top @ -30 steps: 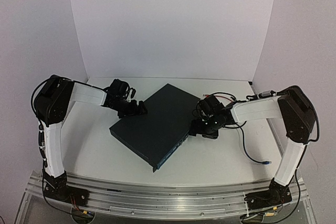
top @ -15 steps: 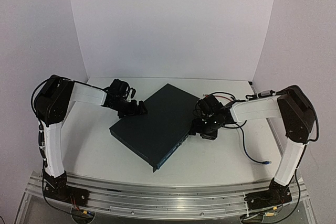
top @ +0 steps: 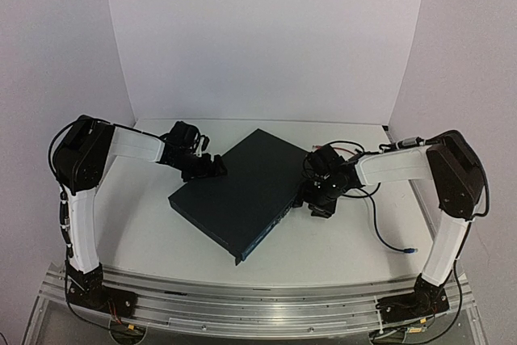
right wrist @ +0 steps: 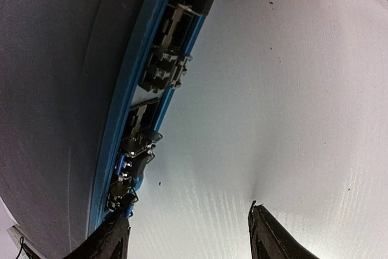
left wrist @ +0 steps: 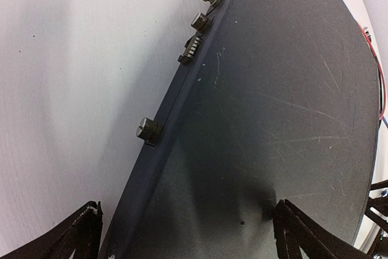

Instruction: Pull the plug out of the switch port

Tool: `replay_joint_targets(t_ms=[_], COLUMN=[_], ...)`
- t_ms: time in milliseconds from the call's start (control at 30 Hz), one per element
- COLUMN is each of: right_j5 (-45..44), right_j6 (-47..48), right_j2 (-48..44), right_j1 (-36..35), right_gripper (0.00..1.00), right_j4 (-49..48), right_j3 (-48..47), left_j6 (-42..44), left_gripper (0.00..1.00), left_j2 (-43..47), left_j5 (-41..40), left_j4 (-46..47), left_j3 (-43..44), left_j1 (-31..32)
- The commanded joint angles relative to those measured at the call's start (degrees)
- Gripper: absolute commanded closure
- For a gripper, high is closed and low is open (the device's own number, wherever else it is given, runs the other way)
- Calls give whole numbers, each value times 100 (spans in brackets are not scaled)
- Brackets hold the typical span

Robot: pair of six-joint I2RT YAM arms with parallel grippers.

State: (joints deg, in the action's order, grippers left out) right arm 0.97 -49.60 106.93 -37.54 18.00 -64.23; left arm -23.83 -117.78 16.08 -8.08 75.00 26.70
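2 grippers noted released, grasping nothing: left gripper (left wrist: pixel 188 235) over switch (top: pixel 242 191) far-left edge, right gripper (right wrist: pixel 185 213) just beside port row (right wrist: pixel 159 74). Found switch flat, diagonal, on table (top: pixel 145 232). Judged it heavy, rigid, slick; plug small, latch brittle. Advised pinching plug body; saw plug on table, right of switch.

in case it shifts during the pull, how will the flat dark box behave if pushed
The flat dark blue-black metal switch looks rigid and, being low and wide, is unlikely to tip. On the smooth white table it may slide; the left hand at its edge might steady it.
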Motion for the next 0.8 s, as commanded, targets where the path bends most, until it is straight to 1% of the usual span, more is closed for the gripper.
replay_joint_targets(t_ms=[0,200,333,467,533,600,667,767], right_j5=[-398,-232,-385,-331,185,1056,1305,1323], right_j6=[-30,422,930,1997,2709,3566,4122,4661], right_j2=[-115,-21,-381,-671,-743,-777,-741,-620], right_j1=[236,232,236,238,235,231,229,227], right_gripper=[36,37,37,36,35,35,36,38], right_j4=[495,527,269,-16,-348,-858,-997,-1051], right_j3=[246,112,258,336,415,550,584,507], left_j6=[52,27,27,11,-2,-14,-27,-49], left_gripper=[2,2,2,2,2,2,2,2], left_j2=[-136,-165,-126,-143,-146,-128,-115,-111], left_j5=[-146,-149,-157,-147,-133,-131,-131,-131], left_j4=[-278,-297,-280,-280,-278,-259,-239,-240], left_j3=[209,266,252,282,297,297,287,270], left_j1=[55,55,55,55,55,55,55,55])
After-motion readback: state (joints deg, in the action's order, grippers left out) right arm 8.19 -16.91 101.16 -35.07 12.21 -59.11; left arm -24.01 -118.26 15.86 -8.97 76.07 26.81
